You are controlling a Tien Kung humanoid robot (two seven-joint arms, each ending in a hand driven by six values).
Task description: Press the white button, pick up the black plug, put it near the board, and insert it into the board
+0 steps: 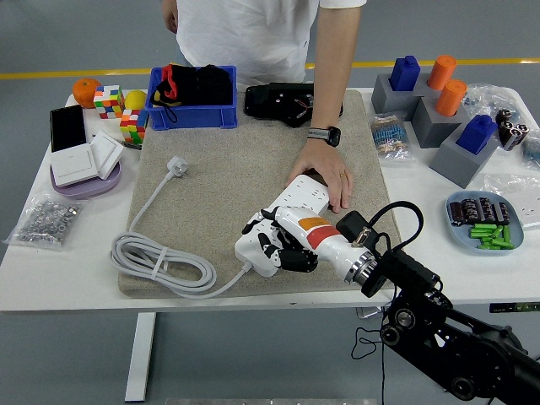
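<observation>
**Robot hand on the strip, person's hand at its far end**

White table point(76, 270) filled the view, with grey floor beyond it, and a beige mat point(219, 177) covered its middle. Nearest the camera, the right arm came in from the lower right corner, and the right hand point(283, 240) lay over the near end of the white strip point(283, 224), which sat on the mat. Its fingers point(263, 236) were curled down onto the strip's top and gripped nothing; whether a fingertip sat on the button could not be told. Just right of the strip, behind the robot's wrist, lay the black plug point(353, 226), partly hidden, with its thin lead hanging down over the table's near edge. Left of the strip, a white cable point(156, 261) lay coiled on the mat and ran out to a white plug head point(175, 163) farther back.

At the strip's far end, a person's hand point(325, 173) rested palm down, fingers spread, touching the strip's corner. Well right of the strip sat a dish point(485, 224) of green and dark parts. Behind the strip, at the mat's far edge, stood a blue bin point(192, 105) and a black device point(283, 101). Far right of the strip stood grey blocks point(439, 118) with blue and orange pegs.
</observation>
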